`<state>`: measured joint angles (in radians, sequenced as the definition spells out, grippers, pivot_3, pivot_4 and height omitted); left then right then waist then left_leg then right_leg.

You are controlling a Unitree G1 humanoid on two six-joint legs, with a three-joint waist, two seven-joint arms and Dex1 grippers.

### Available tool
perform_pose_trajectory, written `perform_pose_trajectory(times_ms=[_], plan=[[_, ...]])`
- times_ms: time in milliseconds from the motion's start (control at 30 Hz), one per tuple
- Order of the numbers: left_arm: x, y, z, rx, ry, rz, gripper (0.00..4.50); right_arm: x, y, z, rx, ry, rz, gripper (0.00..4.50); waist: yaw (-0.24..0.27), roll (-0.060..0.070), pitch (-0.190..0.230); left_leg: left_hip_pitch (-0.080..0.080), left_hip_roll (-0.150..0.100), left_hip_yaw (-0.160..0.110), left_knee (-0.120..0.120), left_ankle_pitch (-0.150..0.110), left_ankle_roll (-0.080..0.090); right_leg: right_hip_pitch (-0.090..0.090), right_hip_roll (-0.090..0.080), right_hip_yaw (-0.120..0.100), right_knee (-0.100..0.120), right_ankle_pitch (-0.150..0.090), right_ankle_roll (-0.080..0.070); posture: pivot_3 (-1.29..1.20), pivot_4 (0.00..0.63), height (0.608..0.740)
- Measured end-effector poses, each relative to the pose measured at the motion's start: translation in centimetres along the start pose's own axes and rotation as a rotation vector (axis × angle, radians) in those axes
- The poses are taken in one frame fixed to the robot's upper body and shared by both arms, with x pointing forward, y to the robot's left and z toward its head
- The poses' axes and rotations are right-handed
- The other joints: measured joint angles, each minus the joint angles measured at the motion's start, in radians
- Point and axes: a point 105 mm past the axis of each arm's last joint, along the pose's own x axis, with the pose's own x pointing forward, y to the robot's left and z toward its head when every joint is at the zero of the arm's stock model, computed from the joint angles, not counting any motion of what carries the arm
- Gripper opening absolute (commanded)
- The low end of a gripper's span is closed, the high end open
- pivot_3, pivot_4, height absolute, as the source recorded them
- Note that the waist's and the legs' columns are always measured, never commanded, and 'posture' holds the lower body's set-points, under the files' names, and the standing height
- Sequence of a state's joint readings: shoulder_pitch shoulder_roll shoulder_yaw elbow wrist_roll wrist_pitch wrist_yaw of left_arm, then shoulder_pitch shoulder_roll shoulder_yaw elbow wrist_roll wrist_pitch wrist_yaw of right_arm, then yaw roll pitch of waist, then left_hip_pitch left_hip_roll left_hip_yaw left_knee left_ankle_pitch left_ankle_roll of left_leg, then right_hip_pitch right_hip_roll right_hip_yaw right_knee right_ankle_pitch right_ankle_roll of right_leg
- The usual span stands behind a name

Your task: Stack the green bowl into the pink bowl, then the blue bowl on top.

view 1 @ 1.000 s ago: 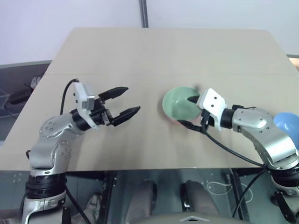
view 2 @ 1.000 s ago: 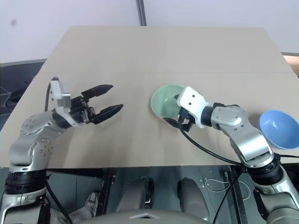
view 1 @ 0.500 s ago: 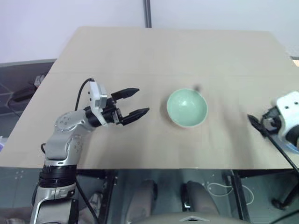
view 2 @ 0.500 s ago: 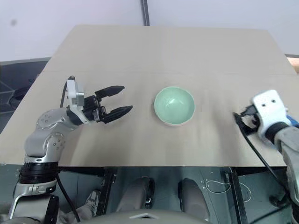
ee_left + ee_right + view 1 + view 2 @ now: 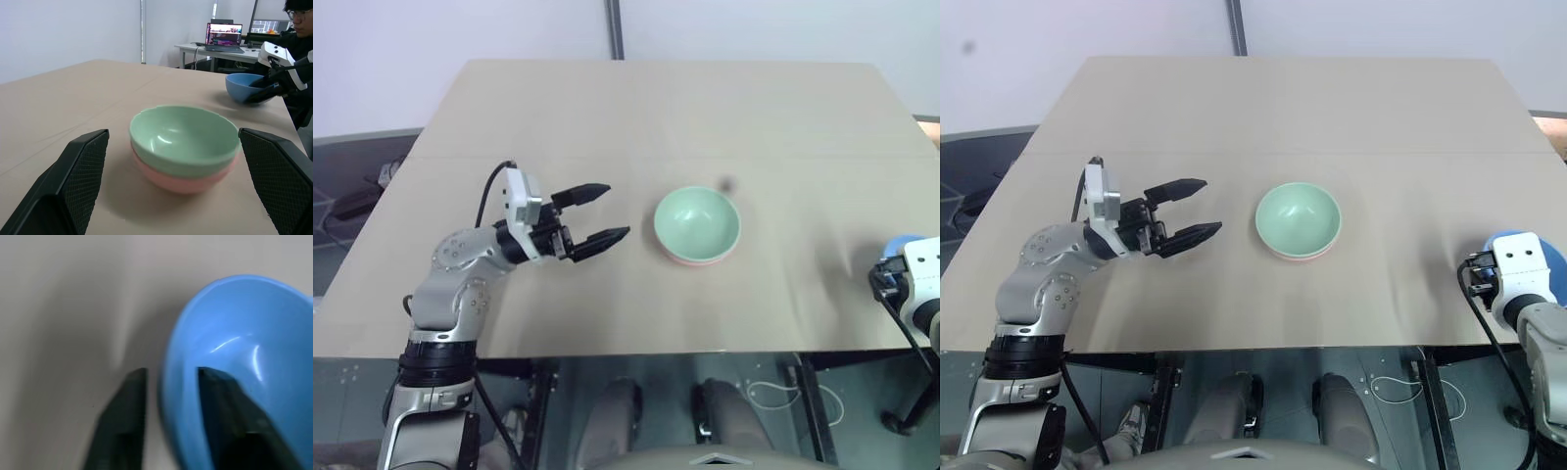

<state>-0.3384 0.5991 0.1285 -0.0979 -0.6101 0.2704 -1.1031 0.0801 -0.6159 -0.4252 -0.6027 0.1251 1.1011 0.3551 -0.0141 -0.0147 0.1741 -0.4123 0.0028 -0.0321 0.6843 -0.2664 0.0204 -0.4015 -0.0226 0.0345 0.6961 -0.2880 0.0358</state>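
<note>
Blue bowl [image 5: 234,362] pickup: right hand [image 5: 168,382] straddles its rim, fingers narrowed, grip unconfirmed.
Pinch firmly before lifting; left hand [image 5: 602,212] idles wide open, empty, beside the green bowl [image 5: 697,220] nested in pink bowl [image 5: 183,178].

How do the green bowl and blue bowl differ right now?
The green bowl is nested in the pink bowl at mid-table; the blue bowl sits alone near the table's right edge. The green bowl is untouched, while the right tool straddles the blue bowl's rim, one finger inside, one outside. Both are upright, plain and similar in size.

Mint-green bowl [image 5: 183,137], salmon-pink bowl [image 5: 181,180], sky-blue bowl [image 5: 244,357]
</note>
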Motion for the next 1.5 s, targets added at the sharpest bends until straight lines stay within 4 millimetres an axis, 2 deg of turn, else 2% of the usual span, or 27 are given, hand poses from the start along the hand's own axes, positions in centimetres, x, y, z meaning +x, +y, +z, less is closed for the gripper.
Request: perform_pose_trajectory(times_ms=[33, 200, 333, 400, 500, 533, 633, 700, 733, 833, 900, 1033, 1100, 1133, 1200, 1300, 1400, 1433, 1467, 1500], plan=[[-0.1, 0.0, -0.1, -0.004, 0.002, 0.004, 4.50, 0.1, -0.1, 0.2, -0.006, -0.007, -0.001, 0.07, 0.000, 0.000, 0.000, 0.000, 0.000, 0.000, 0.000, 0.000, 0.000, 0.000, 0.000, 0.000, 0.000, 0.000, 0.000, 0.00, 0.150, 0.740], [-0.4, 0.3, -0.3, -0.011, 0.006, 0.044, 4.50, 0.3, -0.3, 2.1, -0.090, -0.071, 0.006, 0.02, 0.000, 0.000, 0.000, 0.000, 0.000, 0.000, 0.000, 0.000, 0.000, 0.000, 0.000, 0.000, 0.000, 0.000, 0.000, 0.00, 0.150, 0.740], [-0.7, 0.7, -0.5, 0.007, 0.021, 0.090, 4.50, -0.1, 2.4, 7.1, -0.158, -0.268, 0.121, 0.02, -0.004, 0.000, 0.000, 0.000, 0.001, 0.000, 0.000, 0.000, 0.000, 0.000, 0.002, 0.002, 0.000, 0.000, 0.000, 0.00, 0.150, 0.740], [-0.9, 0.7, -0.7, 0.009, 0.030, 0.107, 4.50, -1.1, 5.4, 10.4, -0.160, -0.417, 0.258, 0.02, -0.005, 0.000, 0.000, 0.000, 0.002, 0.000, 0.000, 0.000, 0.000, 0.000, 0.003, 0.002, 0.000, 0.000, 0.000, 0.00, 0.150, 0.740], [-1.2, 0.8, -0.9, 0.010, 0.040, 0.130, 4.50, -4.0, 11.8, 14.7, -0.178, -0.627, 0.545, 0.02, -0.005, 0.000, 0.000, -0.001, 0.003, -0.001, 0.000, 0.000, 0.000, -0.001, 0.002, 0.003, 0.000, 0.000, 0.000, 0.00, 0.150, 0.740], [-1.3, 0.8, -1.1, 0.007, 0.044, 0.139, 4.50, -5.0, 13.9, 15.4, -0.203, -0.666, 0.646, 0.02, -0.002, 0.000, 0.000, -0.001, 0.003, -0.002, 0.000, 0.000, 0.000, -0.001, 0.002, 0.003, -0.001, 0.000, 0.000, 0.00, 0.150, 0.740], [-1.7, 0.7, -1.2, 0.007, 0.050, 0.158, 4.50, -5.8, 16.9, 15.3, -0.228, -0.672, 0.785, 0.02, 0.008, -0.001, 0.000, -0.003, 0.001, -0.003, 0.000, 0.000, 0.000, -0.001, -0.005, 0.001, -0.002, 0.000, 0.000, 0.00, 0.150, 0.740], [-2.0, 0.9, -1.0, 0.017, 0.049, 0.181, 4.50, -5.5, 18.4, 14.6, -0.231, -0.631, 0.865, 0.88, 0.009, -0.001, 0.000, -0.003, -0.001, -0.002, 0.000, 0.000, 0.000, -0.001, -0.007, 0.000, -0.003, 0.000, 0.000, 0.00, 0.150, 0.740], [-2.2, 1.0, -0.8, 0.025, 0.048, 0.194, 4.50, -5.2, 19.1, 14.1, -0.237, -0.609, 0.890, 1.14, 0.008, -0.001, 0.000, -0.003, -0.001, -0.002, 0.000, 0.000, 0.000, -0.001, -0.008, -0.002, -0.003, 0.000, 0.000, 0.00, 0.150, 0.740], [-2.3, 0.9, -0.6, 0.047, 0.058, 0.216, 4.50, -4.2, 20.0, 12.5, -0.263, -0.543, 0.938, 2.66, 0.007, -0.001, 0.000, -0.003, -0.001, -0.002, 0.000, 0.000, 0.000, -0.001, -0.008, -0.004, -0.002, 0.000, 0.000, 0.00, 0.150, 0.740], [-2.4, 0.8, -0.6, 0.059, 0.067, 0.228, 4.50, -4.1, 19.9, 12.5, -0.268, -0.546, 0.938, 3.61, 0.004, -0.001, 0.000, -0.002, -0.001, -0.002, 0.000, 0.000, 0.000, -0.001, -0.008, -0.003, -0.002, 0.000, 0.000, 0.00, 0.150, 0.740], [-2.7, 0.7, -0.7, 0.082, 0.081, 0.281, 4.50, -4.6, 17.9, 14.0, -0.196, -0.615, 0.916, 3.61, 0.001, -0.001, 0.000, -0.002, -0.001, -0.003, 0.000, 0.000, 0.000, -0.001, -0.007, -0.003, -0.001, 0.000, 0.000, 0.00, 0.150, 0.740], [-2.9, 0.5, -0.9, 0.058, 0.071, 0.306, 4.50, -5.6, 16.3, 15.4, -0.128, -0.700, 0.911, 3.61, 0.001, -0.001, 0.000, -0.002, 0.000, -0.003, 0.000, 0.000, 0.000, -0.001, -0.007, -0.003, -0.001, 0.000, 0.000, 0.00, 0.150, 0.740], [-3.1, 0.1, -1.1, 0.035, 0.077, 0.305, 4.50, -6.2, 14.9, 15.6, -0.103, -0.726, 0.901, 3.61, 0.001, -0.001, 0.000, -0.002, 0.000, -0.003, 0.000, 0.000, 0.000, -0.001, -0.007, -0.003, -0.002, 0.000, 0.000, 0.00, 0.150, 0.740], [-3.6, -0.6, -1.6, 0.025, 0.105, 0.305, 4.50, -6.1, 13.0, 14.9, -0.099, -0.701, 0.876, 3.61, 0.006, -0.001, 0.000, -0.002, -0.001, -0.003, -0.001, 0.000, 0.000, 0.000, -0.008, -0.003, -0.003, 0.000, 0.000, 0.00, 0.150, 0.740], [-5.1, -1.6, -2.6, -0.007, 0.174, 0.315, 4.50, -4.7, 10.4, 11.3, -0.111, -0.571, 0.847, 3.61, 0.006, -0.001, 0.000, -0.001, -0.001, -0.003, -0.001, -0.001, 0.001, 0.002, -0.008, -0.001, -0.004, 0.000, 0.000, 0.00, 0.150, 0.740], [-6.5, -1.7, -2.6, -0.023, 0.201, 0.329, 4.50, -3.8, 8.2, 8.6, -0.131, -0.495, 0.818, 4.38, 0.003, 0.000, 0.000, 0.001, -0.001, -0.002, -0.001, -0.001, 0.001, 0.003, -0.007, 0.000, -0.002, 0.000, 0.000, 0.00, 0.150, 0.740], [-6.8, -1.8, -2.4, -0.023, 0.202, 0.327, 4.50, -3.8, 7.6, 8.3, -0.129, -0.494, 0.811, 4.38, 0.003, 0.000, 0.001, 0.001, 0.000, -0.002, -0.001, -0.001, 0.001, 0.003, -0.007, 0.000, -0.002, 0.000, 0.000, 0.00, 0.150, 0.740], [-7.4, -1.9, -2.0, -0.023, 0.207, 0.317, 4.50, -4.1, 5.9, 8.0, -0.132, -0.510, 0.774, 4.38, 0.001, 0.000, 0.001, 0.007, 0.001, -0.001, -0.002, -0.001, 0.001, 0.008, -0.006, 0.000, -0.002, 0.000, 0.000, 0.00, 0.150, 0.740], [-7.6, -2.0, -1.8, -0.025, 0.214, 0.311, 4.50, -4.2, 5.4, 7.9, -0.138, -0.510, 0.761, 4.38, 0.001, 0.000, 0.001, 0.009, 0.001, -0.001, -0.002, -0.001, 0.001, 0.010, -0.006, 0.000, -0.002, 0.000, 0.000, 0.00, 0.150, 0.740]])
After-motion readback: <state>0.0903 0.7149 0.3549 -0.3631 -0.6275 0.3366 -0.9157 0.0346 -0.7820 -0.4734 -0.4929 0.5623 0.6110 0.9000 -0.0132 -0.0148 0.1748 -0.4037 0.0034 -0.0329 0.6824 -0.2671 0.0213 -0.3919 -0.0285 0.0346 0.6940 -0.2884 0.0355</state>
